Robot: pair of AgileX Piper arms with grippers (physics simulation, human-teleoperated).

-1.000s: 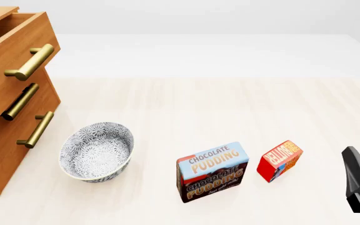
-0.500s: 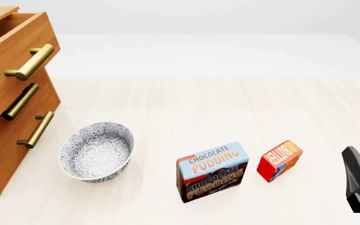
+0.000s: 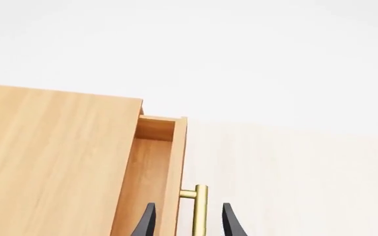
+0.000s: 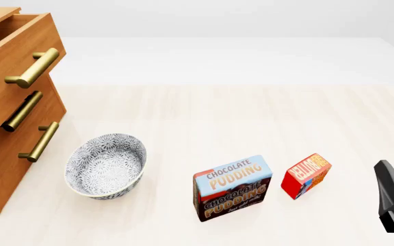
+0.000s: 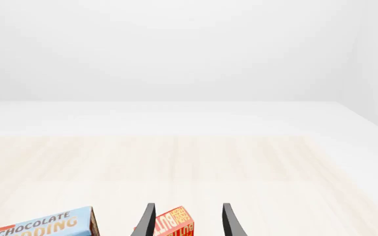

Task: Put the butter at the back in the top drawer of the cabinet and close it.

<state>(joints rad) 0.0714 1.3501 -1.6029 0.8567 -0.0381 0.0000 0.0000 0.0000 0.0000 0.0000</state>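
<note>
The butter (image 4: 306,175), a small red box with white lettering, stands on the table to the right of the pudding box; in the right wrist view the butter (image 5: 174,225) lies just beyond the gap of my open right gripper (image 5: 189,216). In the front view the right gripper (image 4: 387,177) sits at the right edge, apart from the butter. The cabinet (image 4: 5,154) stands at the left with its top drawer (image 4: 19,56) pulled out. My left gripper (image 3: 189,216) is open, its fingers away from the top drawer's brass handle (image 3: 201,209). The drawer's inside (image 3: 151,167) shows bare wood.
A patterned bowl (image 4: 106,165) sits in front of the cabinet. A blue-and-brown Chocolate Pudding box (image 4: 233,187) stands between the bowl and the butter; the same pudding box (image 5: 41,225) shows in the right wrist view. Two lower drawer handles (image 4: 22,111) project from the cabinet.
</note>
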